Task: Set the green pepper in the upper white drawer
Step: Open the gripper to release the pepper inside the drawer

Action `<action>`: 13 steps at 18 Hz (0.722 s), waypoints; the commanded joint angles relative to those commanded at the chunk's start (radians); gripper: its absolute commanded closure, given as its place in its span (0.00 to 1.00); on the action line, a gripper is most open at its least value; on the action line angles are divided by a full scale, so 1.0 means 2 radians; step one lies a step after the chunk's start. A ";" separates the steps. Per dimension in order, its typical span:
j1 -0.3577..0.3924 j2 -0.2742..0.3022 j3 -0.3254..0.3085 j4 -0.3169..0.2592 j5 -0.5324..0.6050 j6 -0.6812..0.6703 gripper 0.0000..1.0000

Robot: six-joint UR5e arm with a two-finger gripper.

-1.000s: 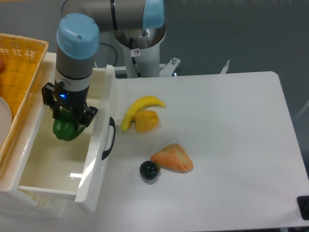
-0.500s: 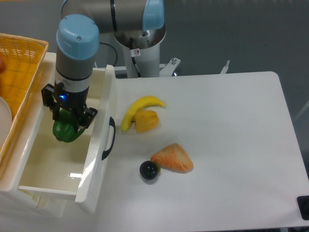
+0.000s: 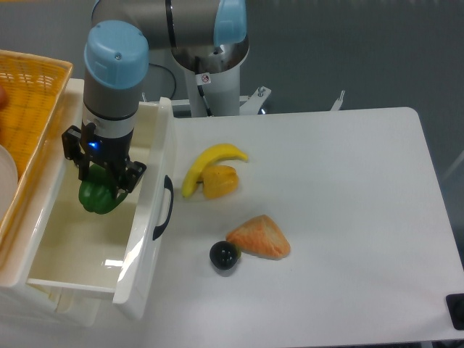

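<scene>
The green pepper (image 3: 98, 198) is glossy dark green and hangs inside the open upper white drawer (image 3: 141, 246), above its floor. My gripper (image 3: 101, 181) points down at a slant into the drawer and is shut on the green pepper's top. The fingers are only partly hidden by the pepper. The drawer is pulled out, with its black curved handle (image 3: 165, 208) on the front facing the table.
A yellow woven basket (image 3: 29, 101) sits left of the drawer. On the table lie a banana (image 3: 206, 163), a small orange piece (image 3: 220, 181), an orange wedge (image 3: 259, 238) and a small dark ball (image 3: 224, 255).
The gripper and the green pepper have shifted very slightly; nothing else has moved.
</scene>
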 joint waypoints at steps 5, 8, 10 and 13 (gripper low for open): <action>-0.001 -0.001 -0.001 0.000 0.000 0.000 0.23; -0.001 -0.001 -0.001 0.000 0.000 0.000 0.15; -0.001 -0.001 -0.001 0.001 0.000 0.000 0.12; -0.001 0.001 0.000 0.000 0.000 0.002 0.12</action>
